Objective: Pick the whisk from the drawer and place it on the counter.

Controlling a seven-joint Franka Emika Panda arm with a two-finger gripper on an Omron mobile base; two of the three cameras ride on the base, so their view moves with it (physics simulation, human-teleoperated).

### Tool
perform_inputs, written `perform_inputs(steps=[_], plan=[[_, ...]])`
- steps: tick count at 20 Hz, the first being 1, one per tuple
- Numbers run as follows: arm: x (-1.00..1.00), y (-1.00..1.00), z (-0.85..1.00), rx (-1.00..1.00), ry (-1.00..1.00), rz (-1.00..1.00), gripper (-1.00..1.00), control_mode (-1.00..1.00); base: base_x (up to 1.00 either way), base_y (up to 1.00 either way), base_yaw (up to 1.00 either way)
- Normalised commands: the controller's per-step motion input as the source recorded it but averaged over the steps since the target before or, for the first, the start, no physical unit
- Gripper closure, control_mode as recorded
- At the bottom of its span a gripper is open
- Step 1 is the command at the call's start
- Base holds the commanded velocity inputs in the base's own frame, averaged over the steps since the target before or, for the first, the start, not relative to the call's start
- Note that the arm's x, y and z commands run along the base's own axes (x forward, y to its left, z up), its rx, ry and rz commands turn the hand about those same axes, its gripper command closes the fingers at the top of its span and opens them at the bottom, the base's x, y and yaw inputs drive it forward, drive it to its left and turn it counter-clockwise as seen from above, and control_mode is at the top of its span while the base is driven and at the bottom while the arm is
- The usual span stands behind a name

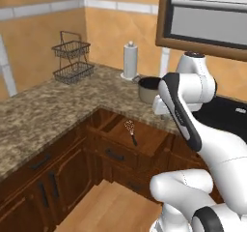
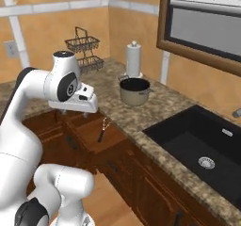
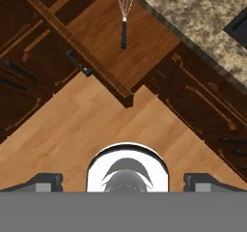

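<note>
Currently one drawer [image 1: 144, 138] stands pulled out under the counter [image 1: 43, 110]. One whisk [image 1: 130, 131] lies flat on the drawer's wood bottom, wire head toward the counter edge, black handle toward the drawer front. One gripper [image 3: 123, 180], jaws spread wide and holding nothing, hangs high above the floor in front of the drawer, well apart from the whisk. Behind the drawer, on the counter: one pot [image 2: 134, 91], one paper-towel roll [image 2: 133, 59], one two-tier wire basket [image 1: 73, 58]. One black sink [image 2: 202, 147] sits to the drawer's right.
</note>
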Motion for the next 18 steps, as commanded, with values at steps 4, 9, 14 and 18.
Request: perform_inputs(steps=[4, 9, 14, 18], plan=[[0.0, 0.0, 0.0, 0.0, 0.0, 0.0, -1.0, 1.0, 0.47, -0.71, 0.51], [0.0, 0.0, 0.0, 0.0, 0.0, 0.0, -1.0, 1.0, 0.0, -0.62, 0.62], [0.0, 0.0, 0.0, 0.0, 0.0, 0.0, -1.0, 1.0, -0.09, -0.48, 0.6], [0.0, 0.0, 0.0, 0.0, 0.0, 0.0, -1.0, 1.0, 0.05, -0.01, 0.11]])
